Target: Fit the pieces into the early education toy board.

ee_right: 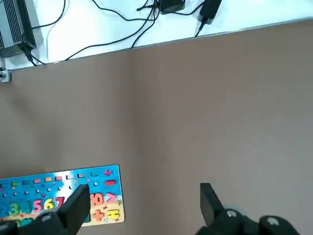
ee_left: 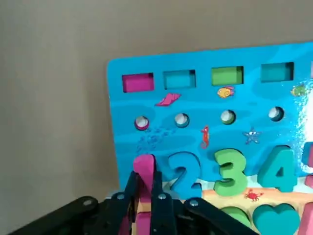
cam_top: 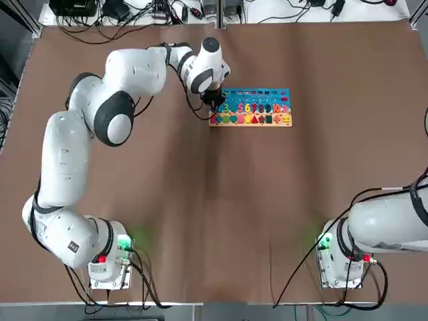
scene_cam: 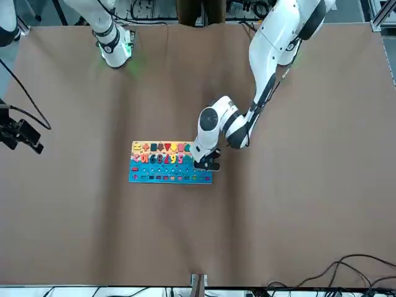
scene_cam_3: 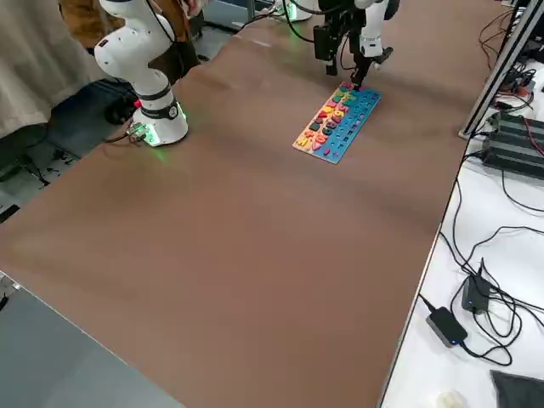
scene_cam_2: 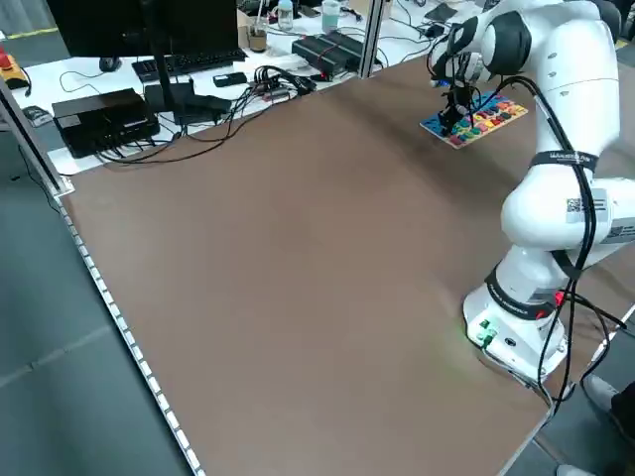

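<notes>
The flat rectangular toy board (cam_top: 257, 107) — blue with colourful numerals and a tan wooden strip — lies on the brown desk (cam_top: 221, 214). At the board's end beside the blue "2", the left gripper (ee_left: 144, 196) clenches an upright pink piece (ee_left: 143, 169). The right gripper (ee_right: 142, 203) hangs released — well apart from the board.

A brown table (cam_top: 214, 221) stands beside a white, cable-strewn bench (scene_cam_3: 501, 255).

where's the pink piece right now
The pink piece is pinched between the left gripper fingers at the board's left end in the top view, standing just beside the blue 2.
</notes>
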Robot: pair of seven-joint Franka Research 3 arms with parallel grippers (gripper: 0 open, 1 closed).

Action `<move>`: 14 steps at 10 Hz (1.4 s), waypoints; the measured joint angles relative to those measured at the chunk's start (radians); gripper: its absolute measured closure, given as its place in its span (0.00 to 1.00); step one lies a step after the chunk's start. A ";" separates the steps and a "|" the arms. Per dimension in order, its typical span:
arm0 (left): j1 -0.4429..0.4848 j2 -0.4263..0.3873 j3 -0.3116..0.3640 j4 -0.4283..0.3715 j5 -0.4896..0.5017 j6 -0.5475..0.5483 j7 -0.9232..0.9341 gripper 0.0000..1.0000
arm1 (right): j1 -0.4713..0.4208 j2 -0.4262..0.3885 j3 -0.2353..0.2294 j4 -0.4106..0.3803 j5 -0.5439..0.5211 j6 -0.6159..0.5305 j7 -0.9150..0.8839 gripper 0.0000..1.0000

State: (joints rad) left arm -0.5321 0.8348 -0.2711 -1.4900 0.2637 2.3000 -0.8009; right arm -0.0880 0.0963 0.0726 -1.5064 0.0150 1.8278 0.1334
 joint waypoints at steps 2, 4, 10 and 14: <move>0.000 0.000 0.000 0.000 0.000 0.000 0.000 0.87 | 0.000 0.000 -0.001 -0.001 -0.001 -0.004 0.000 0.01; -0.001 0.000 0.000 0.000 0.000 0.000 0.000 0.87 | -0.014 0.004 -0.003 -0.006 -0.002 -0.069 0.000 0.01; -0.005 0.001 0.002 0.001 0.000 -0.002 0.000 0.87 | -0.031 0.007 -0.001 -0.007 -0.002 -0.101 0.000 0.01; -0.005 0.007 0.002 0.012 0.000 -0.006 0.000 0.87 | -0.030 0.008 0.003 -0.007 -0.002 -0.102 -0.001 0.01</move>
State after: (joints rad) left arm -0.5370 0.8414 -0.2688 -1.4778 0.2638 2.2940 -0.8008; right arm -0.1180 0.1041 0.0754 -1.5131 0.0133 1.7259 0.1324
